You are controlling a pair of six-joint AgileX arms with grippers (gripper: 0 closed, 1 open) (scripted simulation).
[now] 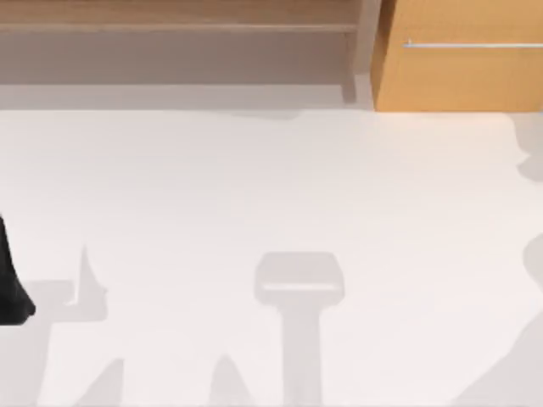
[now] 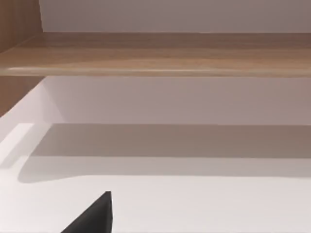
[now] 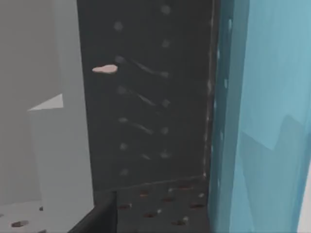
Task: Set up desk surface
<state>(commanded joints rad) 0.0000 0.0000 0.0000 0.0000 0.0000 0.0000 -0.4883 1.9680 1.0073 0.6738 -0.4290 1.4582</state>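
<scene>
The white desk point(image 1: 271, 195) lies under a wooden shelf point(image 1: 170, 25) and drawer point(image 1: 458, 76); I cannot tell either claw's state.

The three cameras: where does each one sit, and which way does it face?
Top view: above the table, looking down on the desk surface, wooden shelf and drawer; a dark part of the left arm at the left edge.
Left wrist view: low over the desk, facing the shelf; a dark hand tip.
Right wrist view: close to dark and blue panels.
Shared: top and left wrist views share desk and shelf.

left arm point(image 1: 12, 280): cut by left edge | drawer point(image 1: 458, 55): cut by top-right corner | tool fingers: undiscernible
</scene>
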